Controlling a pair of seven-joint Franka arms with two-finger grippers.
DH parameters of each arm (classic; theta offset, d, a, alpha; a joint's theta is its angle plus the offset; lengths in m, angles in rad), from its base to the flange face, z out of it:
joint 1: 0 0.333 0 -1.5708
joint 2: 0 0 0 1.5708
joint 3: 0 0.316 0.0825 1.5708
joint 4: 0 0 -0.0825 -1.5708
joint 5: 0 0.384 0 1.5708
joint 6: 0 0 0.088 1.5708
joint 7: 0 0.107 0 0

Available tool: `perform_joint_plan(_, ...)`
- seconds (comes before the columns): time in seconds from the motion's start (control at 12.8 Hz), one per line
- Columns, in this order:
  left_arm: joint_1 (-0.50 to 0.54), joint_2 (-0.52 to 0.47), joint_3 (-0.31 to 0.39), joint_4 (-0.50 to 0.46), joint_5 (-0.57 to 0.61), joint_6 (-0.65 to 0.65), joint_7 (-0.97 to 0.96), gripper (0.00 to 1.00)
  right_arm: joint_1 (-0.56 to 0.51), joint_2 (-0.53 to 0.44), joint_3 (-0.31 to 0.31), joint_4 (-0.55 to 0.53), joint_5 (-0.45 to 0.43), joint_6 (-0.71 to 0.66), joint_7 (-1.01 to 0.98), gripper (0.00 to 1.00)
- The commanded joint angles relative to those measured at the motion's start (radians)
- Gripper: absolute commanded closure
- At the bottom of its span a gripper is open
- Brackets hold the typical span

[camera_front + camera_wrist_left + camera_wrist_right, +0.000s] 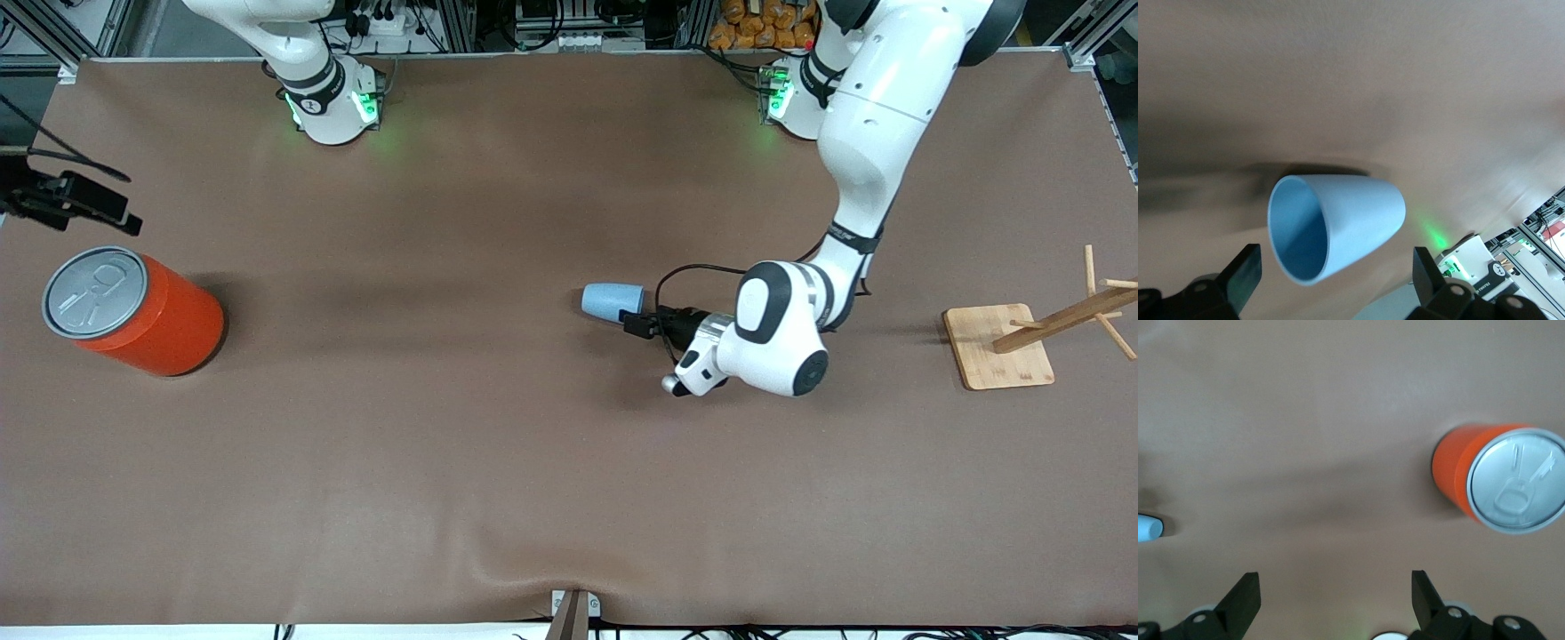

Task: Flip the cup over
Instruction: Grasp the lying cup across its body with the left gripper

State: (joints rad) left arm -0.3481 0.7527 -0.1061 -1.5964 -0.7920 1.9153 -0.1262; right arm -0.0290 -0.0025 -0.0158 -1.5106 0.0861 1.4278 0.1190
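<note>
front view: light-blue cup [613, 301] lying on its side mid-table on the brown mat [444, 444], mouth facing the left gripper [642, 323], narrow base pointing toward the right arm's end. left gripper low at the cup's mouth, roughly its 4 o'clock; fingers dark and small here, contact with the rim not resolvable. right gripper [89, 206] up high above the orange can [133, 313], which stands at the right arm's end; right arm moving. wooden mug rack [1036, 333] at the left arm's end, well apart from the cup.

left wrist view: cup [1335, 227] on its side, open mouth toward the camera, darker blue inside. left fingers [1245, 277] spread wide, one either side of the mouth, neither touching. nothing held.

right wrist view: right fingers [1245, 600] spread wide over bare mat, nothing between them. can [1501, 480] upright with pull-tab lid, off at about 2 to 3 o'clock. sliver of cup [1149, 527] at the frame edge, 9 o'clock.

handling, judged: looks like thin stiff plastic, light, smooth matte, so likely to roll or skid if nudged. tapered wall may squirt out of a pinch; best bet is clamping across the wall just below the rim, or one finger inside and one outside the rim, then rotating upright.
</note>
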Motion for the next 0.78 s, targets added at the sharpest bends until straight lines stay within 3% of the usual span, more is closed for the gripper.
perform_joint_plan(0.0,-0.031,0.031,0.006,0.024,-0.05,0.039,-0.036,0.0,0.02,-0.044,-0.009,-0.059,0.014,0.016,0.05,0.0)
perform_joint_plan(0.16,-0.054,0.051,0.009,0.024,-0.075,0.045,-0.038,0.0,0.011,0.022,-0.01,0.054,-0.002,0.005,0.018,0.0)
perform_joint_plan(0.23,-0.055,0.051,0.006,0.021,-0.075,0.045,-0.041,0.1,0.009,0.039,-0.01,0.108,-0.005,-0.022,0.007,0.0)
perform_joint_plan(0.39,-0.054,0.05,0.006,0.021,-0.076,0.044,-0.055,0.56,0.017,0.039,-0.007,0.133,-0.041,-0.07,0.005,0.0)
perform_joint_plan(0.47,-0.054,0.045,0.006,0.019,-0.076,0.036,-0.088,0.86,0.017,0.036,-0.003,0.147,-0.049,-0.075,0.004,0.0)
perform_joint_plan(0.55,-0.055,0.042,0.006,0.019,-0.072,0.033,-0.145,1.0,0.018,0.015,-0.004,0.136,-0.045,-0.098,0.002,0.0)
perform_joint_plan(0.7,-0.048,0.034,0.009,0.021,-0.065,0.03,-0.187,1.0,0.02,0.0,-0.001,0.122,-0.046,-0.103,-0.001,0.0)
